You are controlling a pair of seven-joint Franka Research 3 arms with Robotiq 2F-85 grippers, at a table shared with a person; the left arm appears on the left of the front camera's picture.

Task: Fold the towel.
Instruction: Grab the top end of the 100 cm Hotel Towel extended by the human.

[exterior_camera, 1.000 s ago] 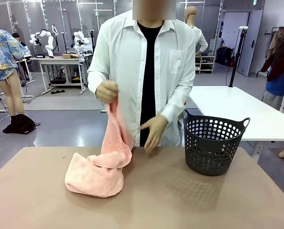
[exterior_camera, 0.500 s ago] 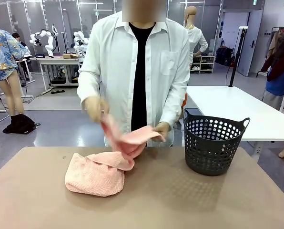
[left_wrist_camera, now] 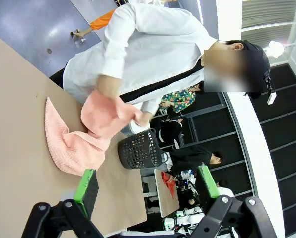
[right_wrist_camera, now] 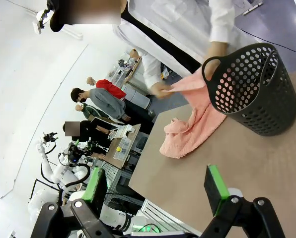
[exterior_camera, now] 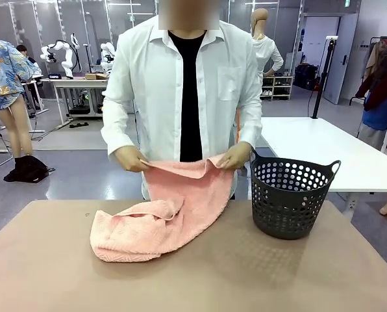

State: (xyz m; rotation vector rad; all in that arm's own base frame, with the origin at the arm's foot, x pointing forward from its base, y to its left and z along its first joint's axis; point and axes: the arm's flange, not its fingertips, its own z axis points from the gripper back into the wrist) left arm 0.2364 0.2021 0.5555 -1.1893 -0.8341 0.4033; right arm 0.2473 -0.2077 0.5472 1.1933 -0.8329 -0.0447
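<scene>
The salmon-pink towel (exterior_camera: 164, 218) lies partly bunched on the brown table (exterior_camera: 245, 273), left of centre. The person at the far side holds its upper edge stretched between both hands (exterior_camera: 132, 159) above the table, so one end hangs down onto the heap. The towel (left_wrist_camera: 73, 144) shows in the left wrist view beyond my left gripper (left_wrist_camera: 145, 186), which is open and holds nothing. My right gripper (right_wrist_camera: 155, 186) is open too, well back from the towel (right_wrist_camera: 190, 129).
A dark perforated basket (exterior_camera: 291, 195) stands on the table to the right of the towel, close to the person's hand. A white table (exterior_camera: 323, 149) stands behind on the right. Bare tabletop lies along the near edge.
The person has taken the towel's edge in both hands and spread it out wide, lifting part of the heap. Both grippers stay open.
</scene>
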